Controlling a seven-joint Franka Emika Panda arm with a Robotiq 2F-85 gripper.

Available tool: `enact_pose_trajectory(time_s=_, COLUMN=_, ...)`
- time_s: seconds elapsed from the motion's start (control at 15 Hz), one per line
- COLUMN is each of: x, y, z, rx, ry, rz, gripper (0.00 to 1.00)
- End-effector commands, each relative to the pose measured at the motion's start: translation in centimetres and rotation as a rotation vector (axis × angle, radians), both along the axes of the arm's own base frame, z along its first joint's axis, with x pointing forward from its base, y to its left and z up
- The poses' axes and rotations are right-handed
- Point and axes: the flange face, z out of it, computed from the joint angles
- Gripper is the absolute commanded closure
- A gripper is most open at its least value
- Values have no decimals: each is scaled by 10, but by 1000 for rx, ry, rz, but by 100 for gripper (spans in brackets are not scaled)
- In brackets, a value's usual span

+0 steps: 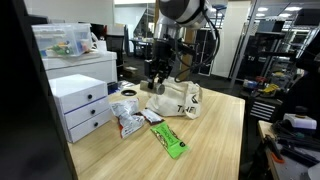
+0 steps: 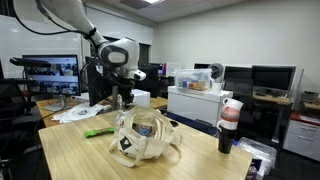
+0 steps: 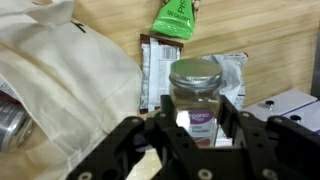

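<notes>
In the wrist view my gripper [image 3: 197,122] is shut on a clear glass jar [image 3: 196,92] with a grey lid and a white and purple label. The fingers [image 3: 160,128] press on both sides of the jar, which hangs above the wooden table [image 3: 285,45]. Under it lie a brown snack packet [image 3: 153,70], a silver packet [image 3: 234,68] and a green packet [image 3: 175,17]. A cream tote bag [image 3: 60,85] spreads at the left. In both exterior views the gripper [image 1: 157,72] [image 2: 122,98] hovers over the table beside the tote bag [image 1: 180,99] [image 2: 145,138].
A white drawer unit [image 1: 80,105] [image 2: 195,100] stands at the table's edge with a clear plastic box [image 1: 62,40] on a white cabinet behind it. A silver bag [image 1: 128,122] and the green packet [image 1: 168,140] [image 2: 97,131] lie near the tote. A stack of cups [image 2: 229,125] stands by the table's corner.
</notes>
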Motion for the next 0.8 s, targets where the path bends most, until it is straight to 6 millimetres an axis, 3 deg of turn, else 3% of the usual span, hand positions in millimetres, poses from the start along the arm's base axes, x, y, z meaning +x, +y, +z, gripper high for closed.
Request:
enact_pose_trajectory(time_s=0.0, x=0, y=0, z=-15, rx=-38, ry=20, rz=48, gripper=77)
enact_pose_trajectory(time_s=0.07, x=0, y=1, z=-19, rx=-52, ry=23, rz=52, gripper=66)
enact_pose_trajectory(time_s=0.13, x=0, y=0, z=-21, rx=-60, ry=26, rz=60, gripper=27)
enact_pose_trajectory(time_s=0.27, x=0, y=-1, z=-20, rx=-67, ry=24, rz=69, gripper=22)
enact_pose_trajectory(time_s=0.47, x=2, y=-3, z=-13, rx=-76, ry=15, rz=79, gripper=2)
enact_pose_trajectory(time_s=0.73, x=0, y=-9, z=10, rx=-71, ry=-15, rz=74, gripper=0)
